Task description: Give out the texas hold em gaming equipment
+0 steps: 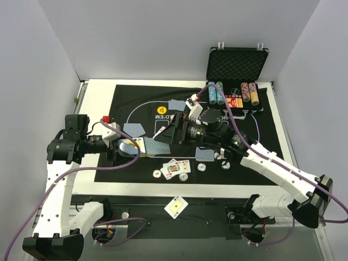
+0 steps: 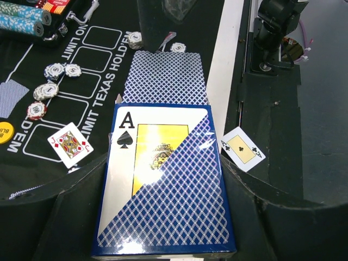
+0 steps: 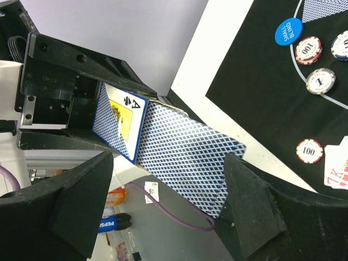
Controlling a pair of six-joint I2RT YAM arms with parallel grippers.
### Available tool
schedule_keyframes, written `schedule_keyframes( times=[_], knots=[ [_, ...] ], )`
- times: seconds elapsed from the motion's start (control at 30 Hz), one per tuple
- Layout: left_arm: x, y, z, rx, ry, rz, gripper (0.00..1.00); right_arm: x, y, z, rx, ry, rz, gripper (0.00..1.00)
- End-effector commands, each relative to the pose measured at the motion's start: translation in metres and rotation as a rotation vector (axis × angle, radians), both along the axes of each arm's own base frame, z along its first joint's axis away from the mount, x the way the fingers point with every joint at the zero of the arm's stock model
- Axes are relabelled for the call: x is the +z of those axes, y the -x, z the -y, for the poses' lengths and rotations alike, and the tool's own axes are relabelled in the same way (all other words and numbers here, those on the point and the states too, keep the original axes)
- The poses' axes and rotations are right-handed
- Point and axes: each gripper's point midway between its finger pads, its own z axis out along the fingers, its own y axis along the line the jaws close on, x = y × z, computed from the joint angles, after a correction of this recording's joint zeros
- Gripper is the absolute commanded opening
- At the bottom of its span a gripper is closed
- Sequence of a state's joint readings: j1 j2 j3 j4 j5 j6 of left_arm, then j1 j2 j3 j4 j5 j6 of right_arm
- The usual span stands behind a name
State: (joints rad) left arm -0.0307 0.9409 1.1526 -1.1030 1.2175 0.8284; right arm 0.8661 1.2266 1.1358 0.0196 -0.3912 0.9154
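Observation:
My left gripper (image 2: 163, 231) is shut on a blue card box (image 2: 163, 179) printed with an ace of spades; it also shows in the top view (image 1: 128, 145). A blue-backed card (image 2: 166, 76) sticks out of the box's far end. My right gripper (image 3: 163, 212) is open, its fingers either side of that card (image 3: 185, 157), whose edge is at the right finger (image 3: 250, 206). The two grippers meet over the mat's left part (image 1: 165, 138). Poker chips (image 1: 202, 166) and face-up cards (image 1: 176, 167) lie on the near mat. A yellow disc (image 1: 161, 109) and a blue disc (image 3: 287, 31) lie on the mat.
The open black case (image 1: 236, 64) stands at the back right, with rows of chips (image 1: 216, 92) inside it. Face-down cards (image 1: 134, 129) lie on the black mat (image 1: 261, 163). An ace of clubs (image 1: 176, 207) lies off the mat on the near frame.

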Motion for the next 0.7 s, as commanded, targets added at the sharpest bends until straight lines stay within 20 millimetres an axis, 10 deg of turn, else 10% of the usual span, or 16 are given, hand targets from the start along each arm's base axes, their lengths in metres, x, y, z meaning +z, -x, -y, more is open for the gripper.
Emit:
schedule_keyframes(
  times=[0.0,0.3,0.67],
  knots=[
    [0.018,0.003,0.005,-0.038,0.050,0.065,0.05,0.016,0.003,-0.006,0.011,-0.032,0.033,0.78],
    [0.015,0.005,0.006,-0.042,0.064,0.051,0.05,-0.013,0.009,-0.010,0.030,0.029,-0.014,0.77],
    [0.007,0.002,0.006,-0.031,0.090,0.022,0.05,0.015,0.024,-0.040,0.097,-0.017,-0.007,0.76]
  ],
)
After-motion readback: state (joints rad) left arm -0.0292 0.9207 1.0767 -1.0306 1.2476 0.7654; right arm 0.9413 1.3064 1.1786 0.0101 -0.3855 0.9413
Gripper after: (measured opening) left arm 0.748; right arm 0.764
